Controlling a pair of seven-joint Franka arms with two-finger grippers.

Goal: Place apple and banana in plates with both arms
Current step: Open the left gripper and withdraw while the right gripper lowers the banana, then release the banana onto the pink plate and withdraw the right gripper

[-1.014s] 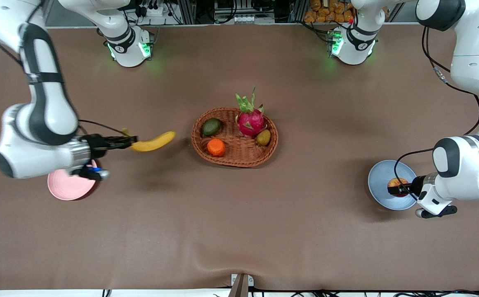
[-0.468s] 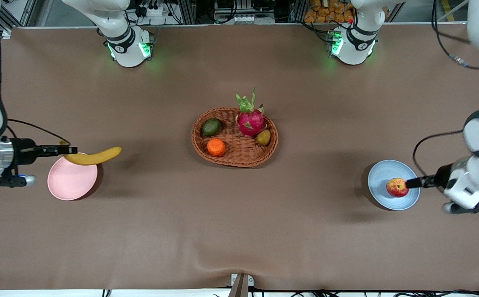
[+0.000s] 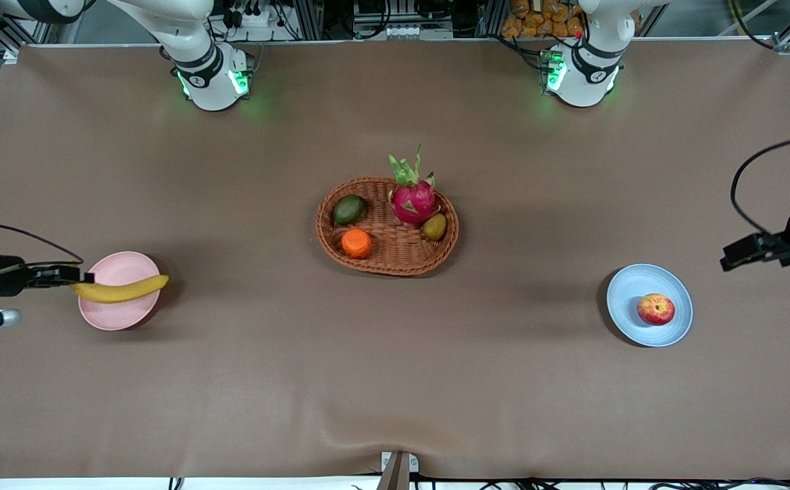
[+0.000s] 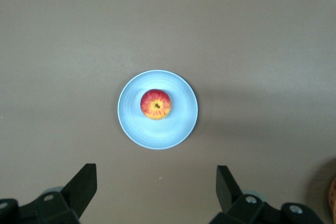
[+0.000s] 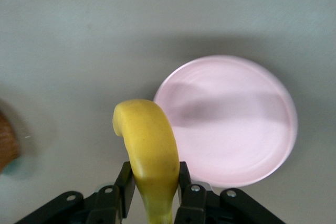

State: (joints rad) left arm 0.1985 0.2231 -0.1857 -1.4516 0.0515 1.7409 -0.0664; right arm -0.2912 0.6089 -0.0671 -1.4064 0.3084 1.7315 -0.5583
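Brown cloth covers the table, and in the front view we see the small round red-and-yellow apple resting on the light blue round plate toward the left arm's end. The left arm's black two-finger gripper is up in the air over bare cloth beside that plate, apart from the apple; from here we cannot tell how its fingers stand. Toward the right arm's end, the right arm's black two-finger gripper pinches one end of the long curved yellow banana, which stretches across the pale pink round plate. The banana is held up in the air and does not touch that plate. Between the two plates sits the brown wicker basket with the pink dragon fruit, the orange round fruit and two greenish fruits.

In the left wrist view we see the apple in the middle of the blue plate, while the gripper's fingers stand wide apart, holding nothing.

In the right wrist view we see the fingers closed on the banana, whose free end is over the rim of the pink plate.
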